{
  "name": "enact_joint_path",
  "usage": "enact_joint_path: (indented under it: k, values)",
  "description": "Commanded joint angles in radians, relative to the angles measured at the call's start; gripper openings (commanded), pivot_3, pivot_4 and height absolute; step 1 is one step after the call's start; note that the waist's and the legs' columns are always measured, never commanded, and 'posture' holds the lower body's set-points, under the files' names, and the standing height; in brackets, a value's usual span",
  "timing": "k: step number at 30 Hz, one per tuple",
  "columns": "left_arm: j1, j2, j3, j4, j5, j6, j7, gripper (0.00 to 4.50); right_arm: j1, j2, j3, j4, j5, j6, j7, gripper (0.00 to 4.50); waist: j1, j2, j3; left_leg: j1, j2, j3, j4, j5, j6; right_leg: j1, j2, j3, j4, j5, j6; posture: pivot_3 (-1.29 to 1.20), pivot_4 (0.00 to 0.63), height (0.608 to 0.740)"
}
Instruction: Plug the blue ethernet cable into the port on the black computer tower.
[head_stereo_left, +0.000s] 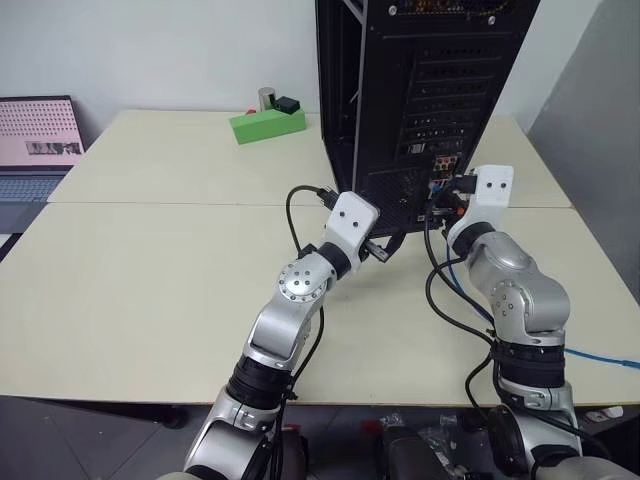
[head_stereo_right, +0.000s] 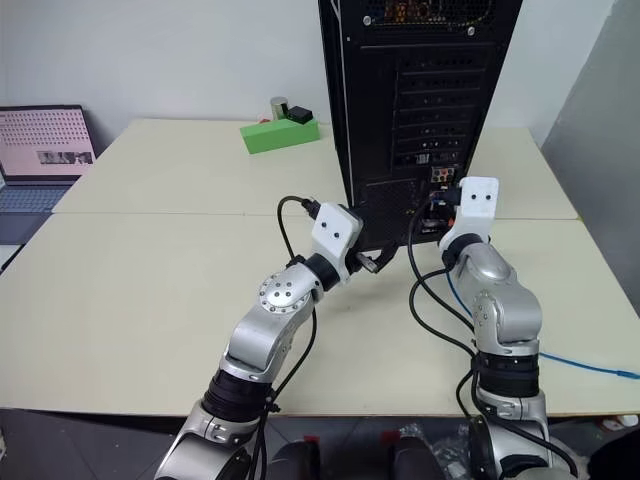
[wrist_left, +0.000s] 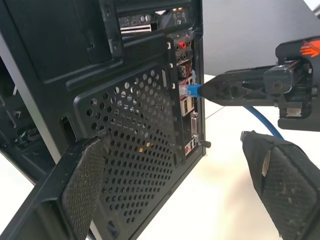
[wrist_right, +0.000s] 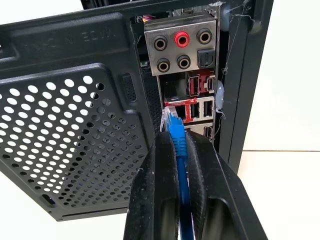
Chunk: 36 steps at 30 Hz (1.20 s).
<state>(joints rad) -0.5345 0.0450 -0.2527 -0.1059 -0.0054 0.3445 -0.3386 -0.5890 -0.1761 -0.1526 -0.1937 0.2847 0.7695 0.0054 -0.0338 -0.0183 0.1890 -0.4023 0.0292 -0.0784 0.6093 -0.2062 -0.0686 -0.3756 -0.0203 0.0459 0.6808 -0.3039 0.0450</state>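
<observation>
The black computer tower (head_stereo_left: 420, 80) stands upright on the table with its rear panel facing me. My right gripper (wrist_right: 176, 142) is shut on the blue ethernet cable (wrist_right: 175, 127) just behind its clear plug (wrist_right: 169, 116). The plug's tip sits at the silver connector panel (wrist_right: 200, 95), over the port, which it hides; whether it is seated I cannot tell. The rest of the cable trails back over the table (head_stereo_left: 600, 358). My left gripper (wrist_left: 175, 137) is open beside the tower's perforated grille (wrist_left: 135, 130), holding nothing.
A green box (head_stereo_left: 266, 124) with small items on top sits at the back of the table, left of the tower. An open laptop (head_stereo_left: 35, 140) is at the far left. Black arm cables (head_stereo_left: 435, 290) loop below the right gripper.
</observation>
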Motion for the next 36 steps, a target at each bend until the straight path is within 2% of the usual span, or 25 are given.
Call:
enact_joint_path:
  k: [1,12,36]
  values:
    - [-0.003,0.0,-0.006,-0.022,0.006,-0.021,-0.001,4.43,-0.03,-0.011,0.002,-0.02,-0.013,-0.016,0.003,0.0,0.0,0.0,0.0,0.0,0.0,0.0,0.0,0.0,0.0,0.0,0.0,0.0,0.0,0.0,0.0,0.0,0.15,0.74]
    - [0.001,-0.003,-0.011,-0.023,0.01,-0.023,-0.001,4.43,-0.018,-0.024,0.003,-0.063,-0.013,0.033,0.011,0.0,0.0,0.0,0.0,0.0,0.0,0.0,0.0,0.0,0.0,0.0,0.0,0.0,0.0,0.0,0.0,0.0,0.15,0.74]
    - [0.006,-0.001,-0.012,-0.022,0.015,-0.027,-0.002,4.43,-0.029,-0.026,-0.006,-0.048,-0.035,0.017,0.007,0.0,0.001,0.0,0.0,-0.001,0.0,0.0,0.0,0.0,0.0,-0.001,0.0,0.0,0.0,0.0,0.0,0.0,0.15,0.74]
